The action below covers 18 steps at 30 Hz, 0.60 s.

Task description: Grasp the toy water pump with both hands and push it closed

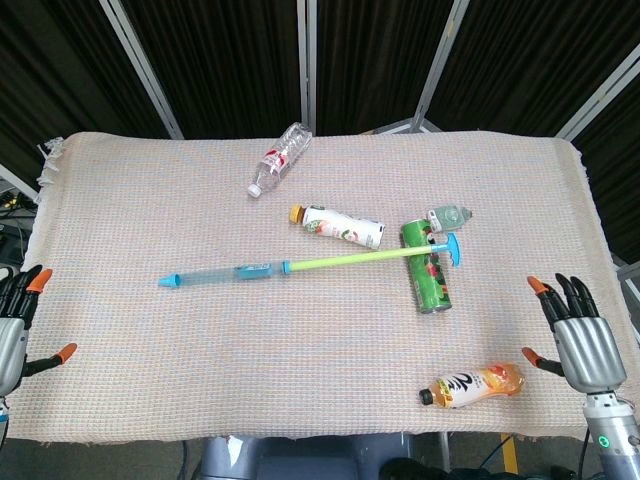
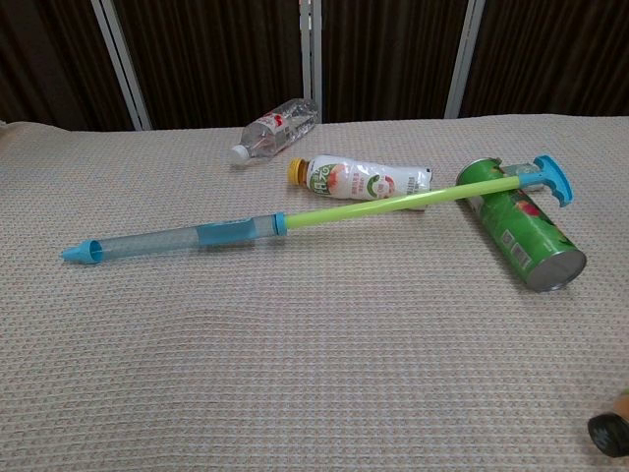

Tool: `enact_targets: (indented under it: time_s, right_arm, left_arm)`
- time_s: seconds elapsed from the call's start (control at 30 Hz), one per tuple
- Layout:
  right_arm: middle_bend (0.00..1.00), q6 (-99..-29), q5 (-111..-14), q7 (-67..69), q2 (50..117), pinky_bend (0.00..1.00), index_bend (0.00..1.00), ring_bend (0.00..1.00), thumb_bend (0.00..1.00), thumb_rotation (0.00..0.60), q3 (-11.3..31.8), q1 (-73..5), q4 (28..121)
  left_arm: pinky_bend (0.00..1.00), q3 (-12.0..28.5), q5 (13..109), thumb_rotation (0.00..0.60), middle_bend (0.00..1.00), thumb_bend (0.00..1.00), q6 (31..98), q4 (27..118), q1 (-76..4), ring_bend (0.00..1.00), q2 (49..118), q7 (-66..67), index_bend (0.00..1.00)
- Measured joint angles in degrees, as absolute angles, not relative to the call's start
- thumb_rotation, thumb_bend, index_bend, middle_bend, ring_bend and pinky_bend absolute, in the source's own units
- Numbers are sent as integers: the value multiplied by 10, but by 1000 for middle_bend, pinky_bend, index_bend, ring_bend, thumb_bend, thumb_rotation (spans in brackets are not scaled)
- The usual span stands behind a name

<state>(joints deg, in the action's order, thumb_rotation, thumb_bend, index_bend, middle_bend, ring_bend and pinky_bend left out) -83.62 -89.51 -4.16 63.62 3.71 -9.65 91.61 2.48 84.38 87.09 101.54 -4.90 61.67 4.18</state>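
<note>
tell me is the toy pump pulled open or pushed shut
Pulled open: the toy water pump's green rod is drawn far out, handle resting on the green can.

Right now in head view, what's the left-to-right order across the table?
Left hand → pump tip → clear bottle → white bottle → green can → orange bottle → right hand.

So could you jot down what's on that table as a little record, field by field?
pump: toy water pump lying across the cloth, green rod pulled out
pump handle: resting on the green can
bottles: clear bottle, white bottle, orange bottle, all lying down
left hand: open, at the table's edge, touching nothing
right hand: open, near the orange bottle, holding nothing
</note>
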Motion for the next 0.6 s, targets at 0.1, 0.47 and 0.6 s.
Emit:
enact_targets:
  time_s: [0.1, 0.47, 0.6]
  right_arm:
    - [987, -795, -889, -50, 637, 999, 78, 992, 0, 600, 50, -127, 913]
    - [1000, -542, -783, -111, 687, 1000, 308, 1000, 132, 600, 123, -321, 883]
    - [1000, -504, -742, -144, 742, 1000, 367, 1000, 165, 600, 143, -379, 831]
  left_arm:
    - [0, 28, 830, 600, 0, 37, 858, 1010, -54, 0, 622, 44, 0]
    - [0, 42, 794, 600, 0, 48, 837, 983, -63, 0, 645, 61, 0]
    - [0, 45, 791, 600, 0, 48, 843, 983, -61, 0, 647, 67, 0]
